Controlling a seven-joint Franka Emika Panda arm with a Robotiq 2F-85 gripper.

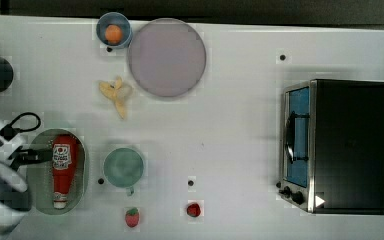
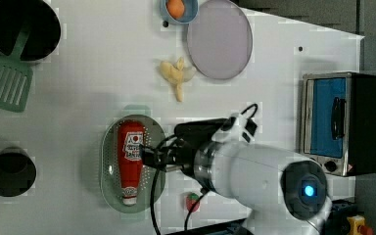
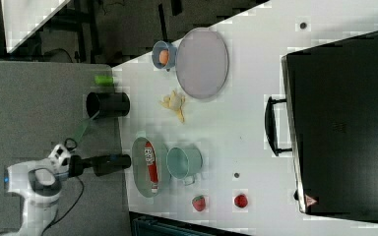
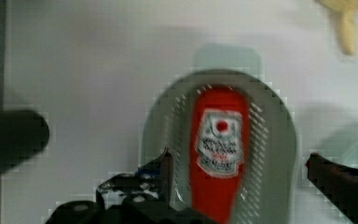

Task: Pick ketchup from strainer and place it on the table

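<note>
One bottle to move: ketchup lies flat inside strainer, lengthwise, cap toward top view's bottom edge. Strainer sits at top view's left on table, cup just beside it on top view's right. Gripper hovers over bottle, fingers spread wide, straddling label, holding nothing. Step in hand: approach for pick. Next move likely calls for descent between strainer walls, then squeeze across bottle's body.
</note>
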